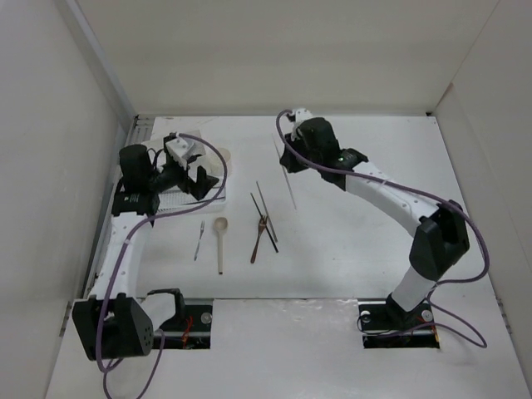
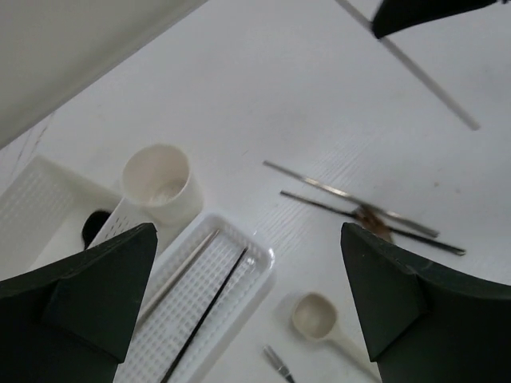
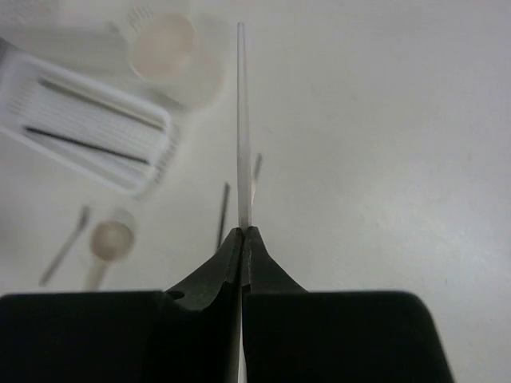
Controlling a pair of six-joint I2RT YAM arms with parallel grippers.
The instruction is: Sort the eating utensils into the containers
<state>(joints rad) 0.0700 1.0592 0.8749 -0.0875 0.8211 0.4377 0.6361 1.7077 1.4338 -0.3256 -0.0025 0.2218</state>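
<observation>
A plain white tabletop fills the scene, closed in by pale walls on three sides; both arms reach in from the near edge. At the far left stand the three white containers: a rectangular open box with a dark spoon lying in it; a small round cream cup just beside it; and a long ribbed tray next to the cup, holding one pale chopstick and one dark chopstick side by side along its length. The left tool hangs above the tray and cup with its jaws spread wide, holding nothing.

Loose on the tabletop, near the tray: a small thin metal fork; just to its right a pale wooden spoon, bowl toward the far side; farther right, two slim chopsticks, one dark and one silver-grey, lying nearly parallel, with a brown wooden fork crossing under or over them, the order being unclear.

The right tool is clamped tight partway along a long pale chopstick; the stick projects out on both sides of the fingers, and in the overhead view it runs lengthwise to the right of the loose pair, apart from them; whether either end touches the tabletop cannot be told.
</observation>
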